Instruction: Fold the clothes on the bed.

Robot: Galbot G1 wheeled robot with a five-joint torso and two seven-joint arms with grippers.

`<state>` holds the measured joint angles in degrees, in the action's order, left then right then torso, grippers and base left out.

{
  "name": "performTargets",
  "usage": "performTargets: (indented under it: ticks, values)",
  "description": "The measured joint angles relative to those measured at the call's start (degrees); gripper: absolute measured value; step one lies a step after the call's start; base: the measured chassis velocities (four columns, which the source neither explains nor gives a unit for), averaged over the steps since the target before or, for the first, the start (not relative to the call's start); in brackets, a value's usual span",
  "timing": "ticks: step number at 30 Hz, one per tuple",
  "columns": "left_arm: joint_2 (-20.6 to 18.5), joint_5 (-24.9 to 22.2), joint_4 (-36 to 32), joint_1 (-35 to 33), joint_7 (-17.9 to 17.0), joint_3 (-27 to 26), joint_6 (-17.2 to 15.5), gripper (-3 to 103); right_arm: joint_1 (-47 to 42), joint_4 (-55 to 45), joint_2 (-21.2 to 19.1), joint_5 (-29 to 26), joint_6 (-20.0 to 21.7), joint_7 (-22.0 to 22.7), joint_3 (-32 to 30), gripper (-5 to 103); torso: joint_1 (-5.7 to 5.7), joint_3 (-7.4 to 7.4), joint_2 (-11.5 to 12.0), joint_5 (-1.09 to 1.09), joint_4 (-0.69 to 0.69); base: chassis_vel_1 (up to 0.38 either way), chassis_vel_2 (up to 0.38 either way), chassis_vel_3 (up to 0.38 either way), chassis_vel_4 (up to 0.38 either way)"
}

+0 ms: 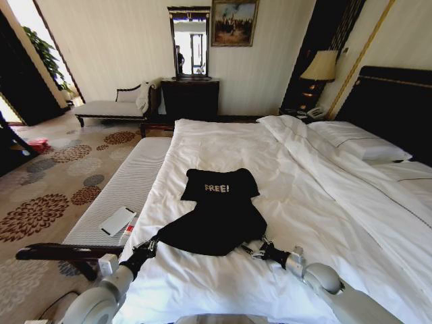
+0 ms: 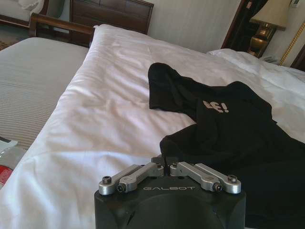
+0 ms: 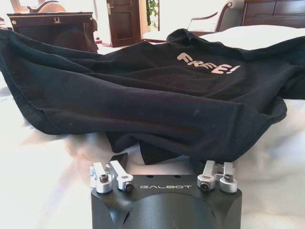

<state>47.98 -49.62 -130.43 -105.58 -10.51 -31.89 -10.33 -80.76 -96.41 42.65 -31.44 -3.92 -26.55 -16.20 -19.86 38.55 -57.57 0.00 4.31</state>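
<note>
Tool positions are read first: the left tool (image 1: 152, 244) is seen at the near left corner of the top (image 1: 219, 212), and in the left wrist view its linkage is drawn together at the centre with black cloth meeting it there, so it is judged closed on the hem. Further left, a grey bench (image 1: 128, 185) carrying a white card (image 1: 117, 221) runs along the bed (image 1: 223, 145), leaving little free room on that side. The top is laid near the foot of the bed, well apart from the pillows (image 1: 364, 142), with its long axis running away from the robot and the "FREE!" lettering on the far half. Its near hem is stretched between the two tools, so each arm is equally near its own corner. The right tool (image 1: 251, 250) is seen at the near right corner; in the right wrist view its links stand wide apart and the cloth hangs just over it, so it is judged open, with no grip shown. Open white duvet lies ahead and to the right, giving ample room to carry the hem forward.
</note>
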Motion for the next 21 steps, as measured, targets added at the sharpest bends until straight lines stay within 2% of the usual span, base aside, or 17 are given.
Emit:
performTargets:
  ticks: [3,5,6,7,8,9,11,12,14,15,18,21]
  values:
    - [0.07,0.06,-0.03,-0.13,0.04,-0.17,0.04,0,0.65,0.19,0.01,-0.41,0.37,0.95,0.86,58,0.0,0.0,0.0,0.0,0.0,0.0,0.0,0.0,0.0]
    - [0.07,-0.01,-0.07,-0.12,0.03,-0.27,0.05,0,0.76,0.22,0.02,-0.45,0.42,1.07,0.96,58,0.0,0.0,0.0,0.0,0.0,0.0,0.0,0.0,0.0]
    - [0.06,-0.09,-0.19,-0.11,0.01,-0.47,0.06,0,0.87,0.23,0.02,-0.53,0.46,1.18,1.0,47,0.0,0.0,0.0,0.0,0.0,0.0,0.0,0.0,0.0]
    - [0.04,-0.11,-0.24,-0.12,0.01,-0.51,0.06,0,0.87,0.23,0.0,-0.54,0.46,1.19,1.01,47,0.0,0.0,0.0,0.0,0.0,0.0,0.0,0.0,0.0]
    - [0.04,-0.12,-0.26,-0.12,0.01,-0.54,0.07,0,0.86,0.23,-0.02,-0.55,0.46,1.19,1.0,41,0.0,0.0,0.0,0.0,0.0,0.0,0.0,0.0,0.0]
    - [0.04,-0.12,-0.26,-0.12,0.01,-0.54,0.07,0,0.86,0.23,-0.02,-0.55,0.46,1.19,1.0,41,0.0,0.0,0.0,0.0,0.0,0.0,0.0,0.0,0.0]
    - [0.03,-0.12,-0.3,-0.11,-0.01,-0.54,0.07,0,0.59,0.13,-0.09,-0.55,0.47,1.2,0.72,31,0.0,0.0,0.0,0.0,0.0,0.0,0.0,0.0,0.0]
    - [0.04,-0.12,-0.33,-0.08,-0.03,-0.48,0.08,0,0.4,0.02,-0.1,-0.55,0.47,1.2,0.51,31,0.0,0.0,0.0,0.0,0.0,0.0,0.0,0.0,0.0]
    - [0.09,-0.12,-0.39,0.0,-0.04,-0.41,0.08,0,0.06,-0.19,-0.11,-0.49,0.47,1.2,0.16,20,0.0,0.0,0.0,0.0,0.0,0.0,0.0,0.0,0.0]
    - [0.09,-0.12,-0.39,0.0,-0.04,-0.41,0.08,0,0.06,-0.19,-0.11,-0.49,0.47,1.2,0.16,20,0.0,0.0,0.0,0.0,0.0,0.0,0.0,0.0,0.0]
    - [0.26,-0.14,-0.43,0.01,-0.07,-0.41,0.1,0,-0.88,-0.79,-0.13,-0.31,0.45,1.19,-0.67,4,0.0,0.0,0.0,0.0,0.0,0.0,0.0,0.0,0.0]
    - [0.56,-0.13,-0.33,-0.18,-0.04,-0.43,0.15,0,-1.65,-1.33,-0.21,-0.06,0.35,1.1,-1.49,0,0.0,0.0,0.0,0.01,0.0,0.0,0.0,0.0,0.0]
